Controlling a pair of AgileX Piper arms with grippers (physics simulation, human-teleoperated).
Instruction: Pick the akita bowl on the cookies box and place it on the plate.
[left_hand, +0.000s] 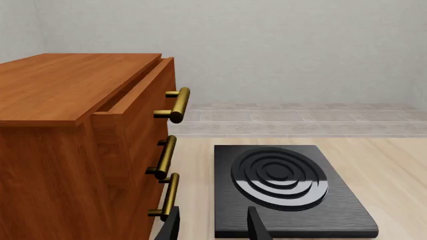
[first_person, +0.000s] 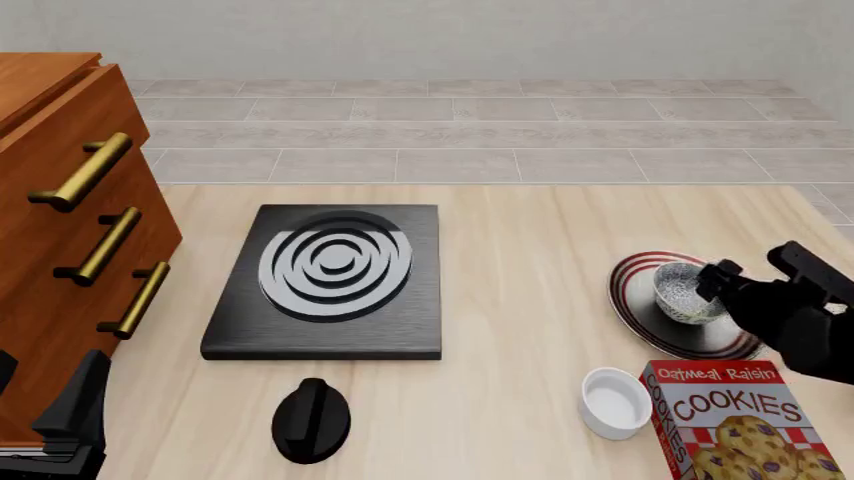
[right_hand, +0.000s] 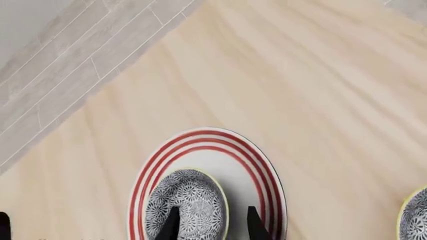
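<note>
The akita bowl (first_person: 681, 293) (right_hand: 187, 202), speckled black and white, sits upright on the plate (first_person: 641, 300) (right_hand: 257, 172), a white plate with red rings at the table's right. My right gripper (first_person: 711, 285) (right_hand: 213, 212) is open. It straddles the bowl's rim, one finger over the inside and one outside, with a gap on both sides. The red and white cookies box (first_person: 741, 420) lies at the front right with nothing on it. My left gripper (left_hand: 213, 215) hangs open and empty at the front left, beside the cabinet.
A wooden cabinet (first_person: 67, 210) with brass handles fills the left; its top drawer is slightly out. A black stove plate (first_person: 327, 280) lies centre-left, a black knob (first_person: 311, 420) in front of it. A plain white small bowl (first_person: 617, 402) stands left of the box.
</note>
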